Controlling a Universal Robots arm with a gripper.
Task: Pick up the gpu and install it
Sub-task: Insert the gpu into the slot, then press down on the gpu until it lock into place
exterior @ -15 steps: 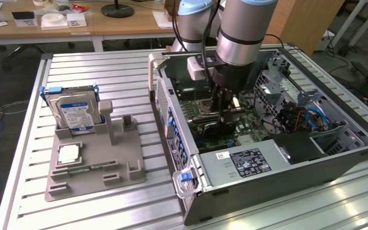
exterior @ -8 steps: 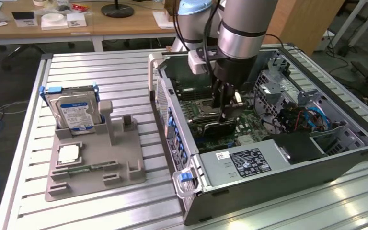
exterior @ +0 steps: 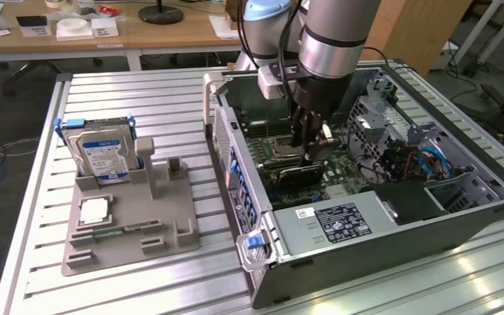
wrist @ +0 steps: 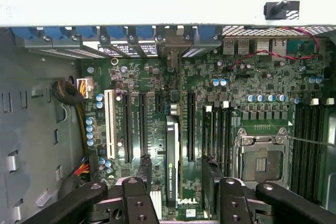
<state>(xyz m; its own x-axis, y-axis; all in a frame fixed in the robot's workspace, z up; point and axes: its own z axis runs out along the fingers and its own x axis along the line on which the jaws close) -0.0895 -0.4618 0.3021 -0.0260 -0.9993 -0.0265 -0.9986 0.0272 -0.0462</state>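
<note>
From the exterior view I saw my arm reaching down into the open computer case (exterior: 462, 216), which lay on its side on the slatted metal table (exterior: 147, 98). The gripper (exterior: 309, 154) hung just above the graphics card (exterior: 300, 174), which stood on edge on the motherboard (exterior: 274, 147). Toward the exterior view's left a grey holder (exterior: 129, 230) carried a hard drive (exterior: 103, 156). On the wrist view the gripper (wrist: 176, 192) had its fingers (wrist: 139, 203) spread wide with nothing between them, one on either side of the graphics card (wrist: 171, 161), which sat upright in a slot among the black slots of the motherboard (wrist: 252, 114), its bracket end toward the case's rear wall.
</note>
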